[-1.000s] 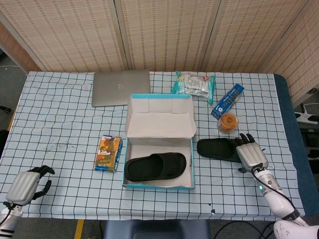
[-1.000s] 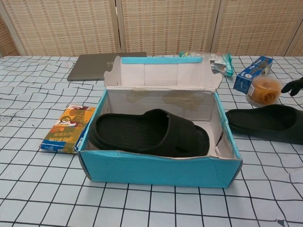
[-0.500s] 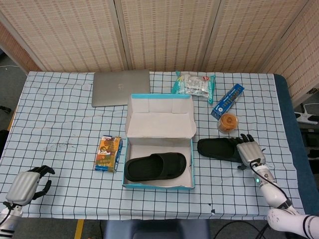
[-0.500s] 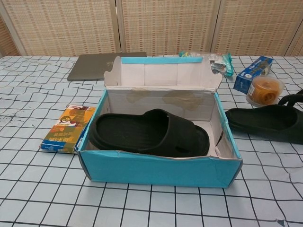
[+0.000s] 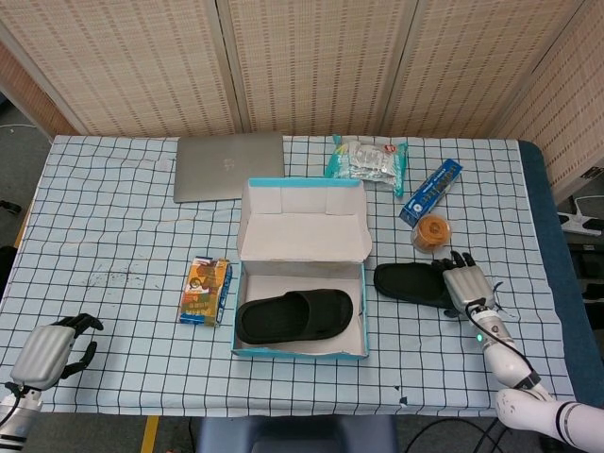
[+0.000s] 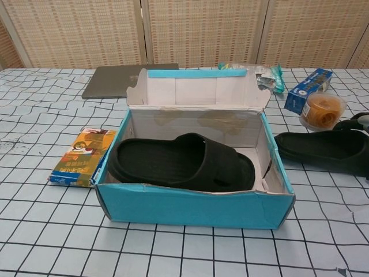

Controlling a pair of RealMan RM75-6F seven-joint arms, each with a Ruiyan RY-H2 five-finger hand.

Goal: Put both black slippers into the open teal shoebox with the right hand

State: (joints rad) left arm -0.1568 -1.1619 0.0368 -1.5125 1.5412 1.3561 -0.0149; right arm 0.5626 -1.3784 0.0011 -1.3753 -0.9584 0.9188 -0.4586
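Counter (image 5: 113, 236): checked cloth, carrying everything listed below.

Teal shoebox (image 5: 300, 351), (image 6: 190, 208): open at centre, lid flap upright at the far side.

Grey laptop (image 5: 228, 165): closed, flat behind the box.

Black slipper in the box (image 5: 294, 315), (image 6: 181, 161): lying lengthwise on the box floor.

Second black slipper (image 5: 408, 281), (image 6: 323, 149): on the counter just right of the box, outside it.

Right hand (image 5: 469, 283): laid over the outer end of the second slipper, fingers (image 5: 460, 263) reaching down over its far side, thumb at its near side, only loosely bent; firmness of hold cannot be told. Partly cut off at the chest view's right edge.

Left hand (image 5: 52, 347): at the near left corner of the counter, fingers curled inward, holding nothing.

Silver-and-green snack bag (image 5: 367, 160): behind the box, right of the laptop.

Blue carton (image 5: 431, 191): lying diagonally at far right.

Orange packet (image 5: 206, 290): just left of the box.

Round tub with orange contents (image 5: 433, 231): between blue carton and second slipper.
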